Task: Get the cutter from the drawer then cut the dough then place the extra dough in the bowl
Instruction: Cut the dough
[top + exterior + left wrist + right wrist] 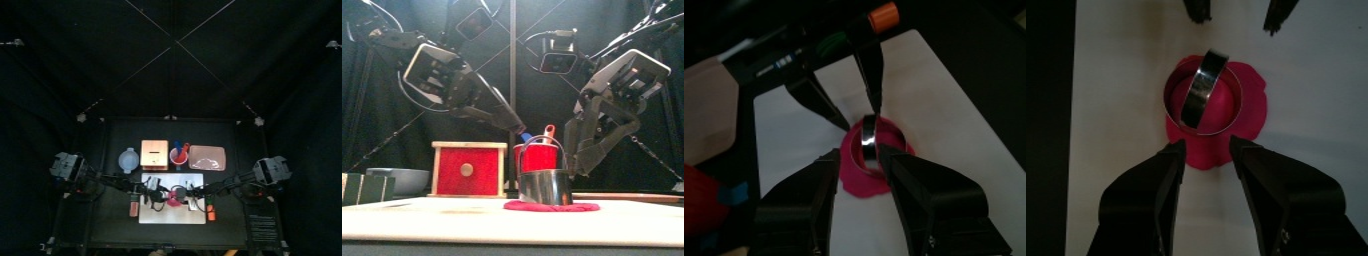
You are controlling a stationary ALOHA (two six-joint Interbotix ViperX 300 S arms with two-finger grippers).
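The red dough (552, 206) lies flat on the white cutting board (174, 213). The round metal cutter (545, 187) stands on the dough, its flat metal handle up (1204, 92). My right gripper (1207, 148) hangs open just above the near edge of the dough, holding nothing. In the front view it is above and right of the cutter (577, 155). My left gripper (861, 163) is open too and higher up on the other side (513, 122), apart from the cutter (871, 138).
Behind the board stand the wooden box with its red drawer front (469, 168), the blue-grey bowl (398, 181) at the left, the red cup with toy knives (540, 157) and the pink tray (209, 157) at the right.
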